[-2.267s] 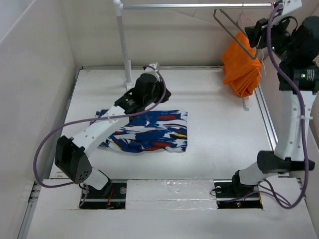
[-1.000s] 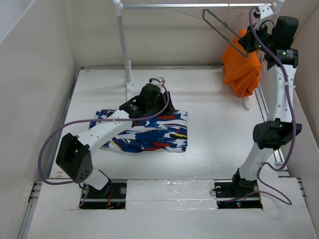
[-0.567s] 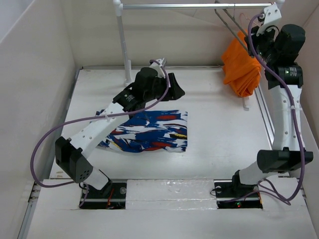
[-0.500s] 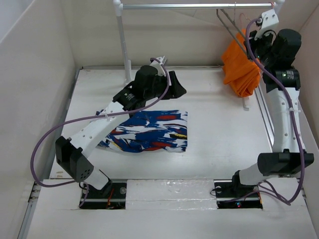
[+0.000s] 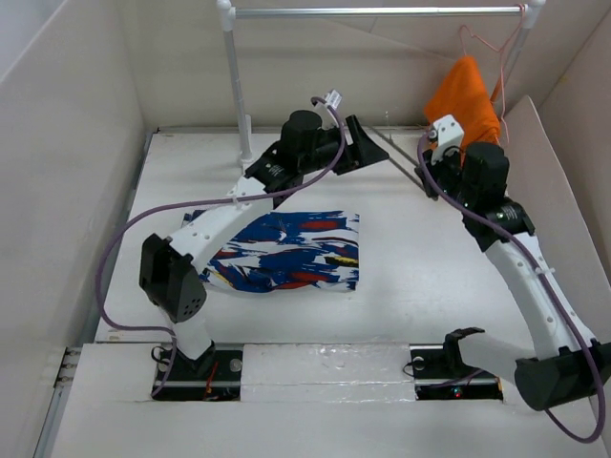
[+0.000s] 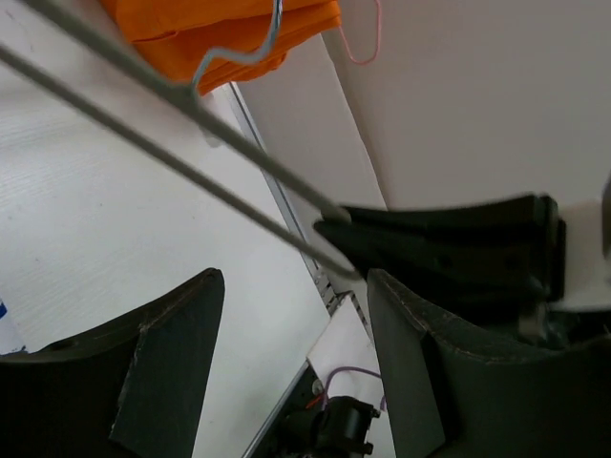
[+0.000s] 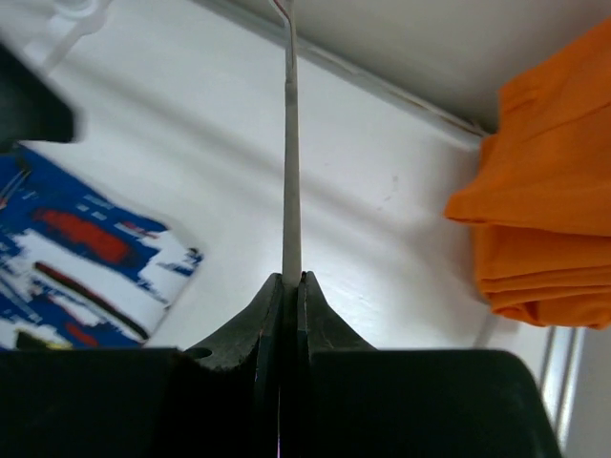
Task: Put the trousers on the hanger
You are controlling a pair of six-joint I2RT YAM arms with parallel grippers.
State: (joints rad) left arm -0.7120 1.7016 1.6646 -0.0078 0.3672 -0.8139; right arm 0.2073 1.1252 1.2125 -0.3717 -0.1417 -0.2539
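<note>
The trousers, blue with white, red and black strokes, lie folded flat on the table; the right wrist view shows them too. My right gripper is shut on a thin grey bar of the hanger, which it holds high over the back of the table. My left gripper is open and raised behind the trousers. The hanger's bars cross just beyond its fingertips, with nothing between the jaws.
An orange garment hangs on a pinkish wire hanger from the rail at the back right. The rail's post stands at the back left. White walls enclose the table.
My right arm has brought the hanger down from the rail to above the table's back middle. My left arm has risen a little further, swung right toward the hanger, and opened wider.
</note>
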